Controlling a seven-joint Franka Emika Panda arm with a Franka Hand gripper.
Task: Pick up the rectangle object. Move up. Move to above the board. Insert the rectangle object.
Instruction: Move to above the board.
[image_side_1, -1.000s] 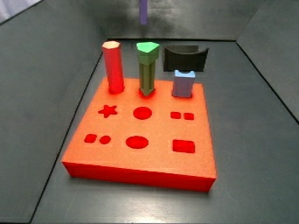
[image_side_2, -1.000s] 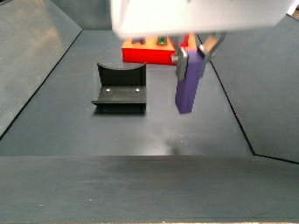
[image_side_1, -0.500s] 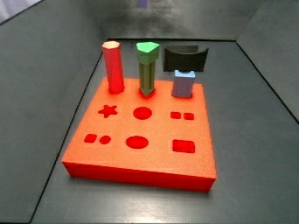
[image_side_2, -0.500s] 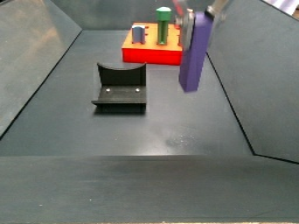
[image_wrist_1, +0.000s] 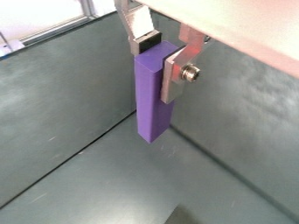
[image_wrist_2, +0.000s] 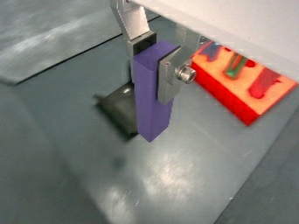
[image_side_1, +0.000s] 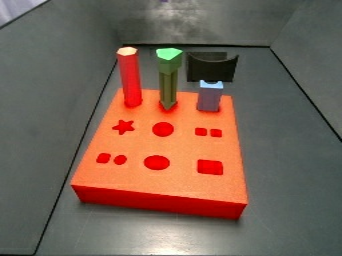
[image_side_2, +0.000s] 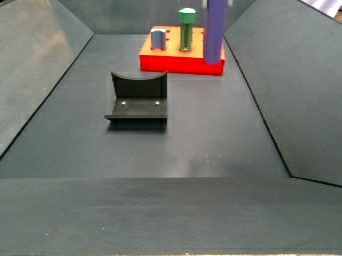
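My gripper is shut on the rectangle object, a dark purple-blue bar that hangs upright from the fingers in both wrist views. In a side view the bar hangs high at the top edge, in front of the red-orange board; the gripper itself is out of that frame. The board shows its darker cut-outs in a side view, where neither bar nor gripper appears. In a wrist view the board lies beyond the bar.
On the board's far edge stand a red cylinder, a green-topped prism and a pale blue block. The dark fixture stands on the grey floor, also below the bar. Sloped grey walls enclose the floor.
The gripper has risen and carried the bar toward the board; the bar has left the top of one side view and climbed to the top edge of the other.
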